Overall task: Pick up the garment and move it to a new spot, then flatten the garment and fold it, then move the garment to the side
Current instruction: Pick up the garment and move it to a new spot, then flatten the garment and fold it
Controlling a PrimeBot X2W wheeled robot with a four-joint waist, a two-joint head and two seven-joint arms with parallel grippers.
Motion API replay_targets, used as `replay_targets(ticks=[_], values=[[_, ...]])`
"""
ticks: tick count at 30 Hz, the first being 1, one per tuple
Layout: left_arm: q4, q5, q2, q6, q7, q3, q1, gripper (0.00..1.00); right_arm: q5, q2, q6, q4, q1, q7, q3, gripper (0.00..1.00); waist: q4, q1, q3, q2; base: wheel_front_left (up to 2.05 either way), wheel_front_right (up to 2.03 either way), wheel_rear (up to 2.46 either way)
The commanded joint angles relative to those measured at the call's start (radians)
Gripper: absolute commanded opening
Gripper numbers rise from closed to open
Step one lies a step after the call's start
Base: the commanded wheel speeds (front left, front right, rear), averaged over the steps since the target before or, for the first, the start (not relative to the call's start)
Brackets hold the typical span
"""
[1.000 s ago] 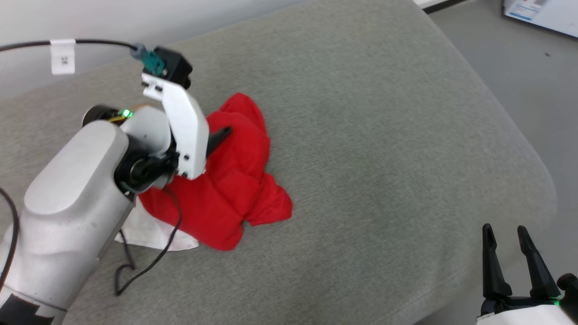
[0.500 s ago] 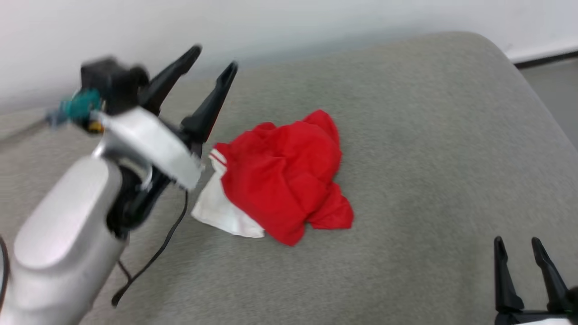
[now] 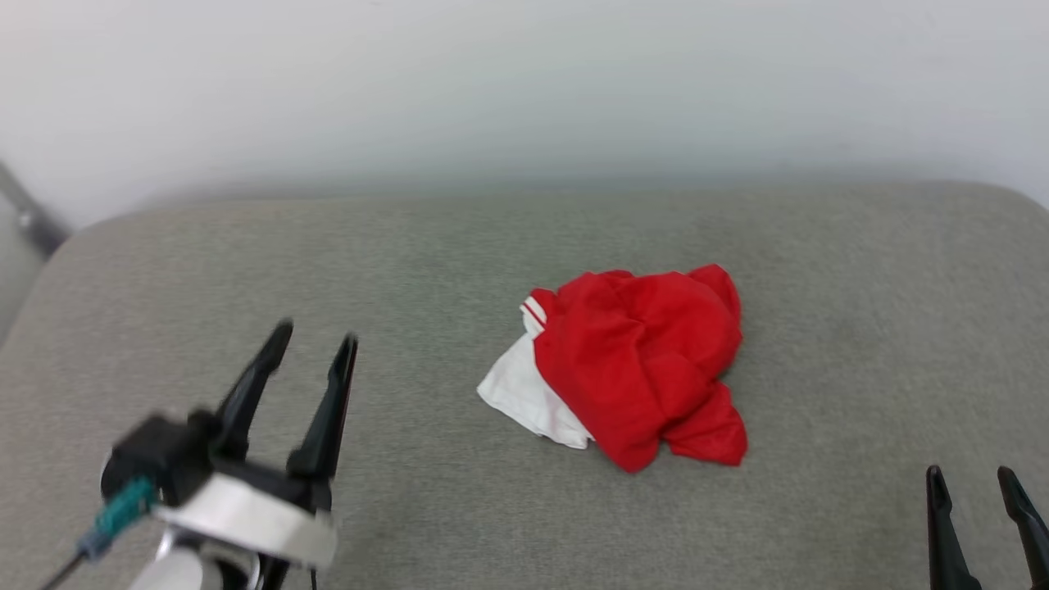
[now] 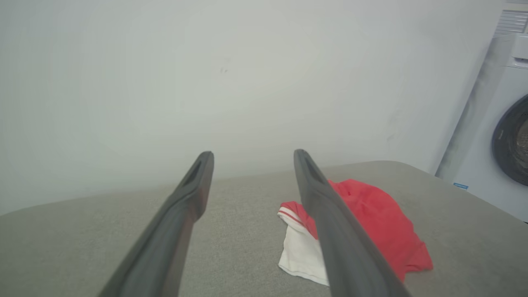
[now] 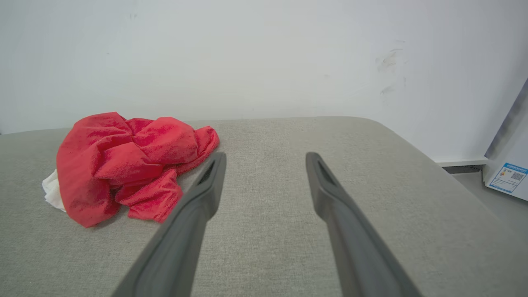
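The garment [image 3: 647, 360] lies crumpled in a red heap, with a white panel and striped trim poking out on its left, a little right of the middle of the cushion [image 3: 393, 254]. The left gripper [image 3: 316, 333] hovers toward the front-left, fingers spread and empty, pointing at the far edge. The right gripper [image 3: 969, 473], by the front-right corner, is likewise parted and touches nothing.
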Motion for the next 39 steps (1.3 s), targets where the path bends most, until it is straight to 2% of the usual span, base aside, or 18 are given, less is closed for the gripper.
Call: replay_targets(ticks=[1, 10, 19, 26, 39], values=[[-0.007, 0.016, -0.006, -0.008, -0.002, 0.010, 0.025, 1.00, -0.002, -0.002, -0.001, -0.004, 0.014, -0.002, -0.001, 1.00, 0.029, 0.0001, -0.024, 0.0000, 0.00, 0.00, 0.00], [-0.124, 0.226, -0.194, -0.092, -0.002, 0.231, 0.293, 1.00, -0.014, 0.017, -0.001, -0.021, 0.070, -0.002, -0.011, 1.00, 0.072, 0.0001, -0.042, 0.0000, 0.00, 0.00, 0.00], [-0.164, 0.347, -0.314, -0.119, -0.002, 0.355, 0.479, 1.00, -0.022, 0.032, -0.001, -0.038, 0.087, -0.002, -0.022, 1.00, 0.071, 0.0001, -0.047, 0.0000, 0.00, 0.00, 0.00], [-0.140, 0.372, -0.332, -0.121, -0.002, 0.335, 0.498, 1.00, -0.015, 0.037, -0.001, -0.051, 0.090, -0.002, -0.020, 1.00, 0.070, 0.0001, -0.040, 0.0000, 0.00, 0.00, 0.00], [-0.109, 0.382, -0.326, -0.122, -0.002, 0.323, 0.457, 1.00, -0.008, 0.032, -0.001, -0.097, 0.093, -0.002, 0.008, 1.00, 0.049, 0.0001, -0.026, 0.0000, 0.00, 0.00, 0.00]])
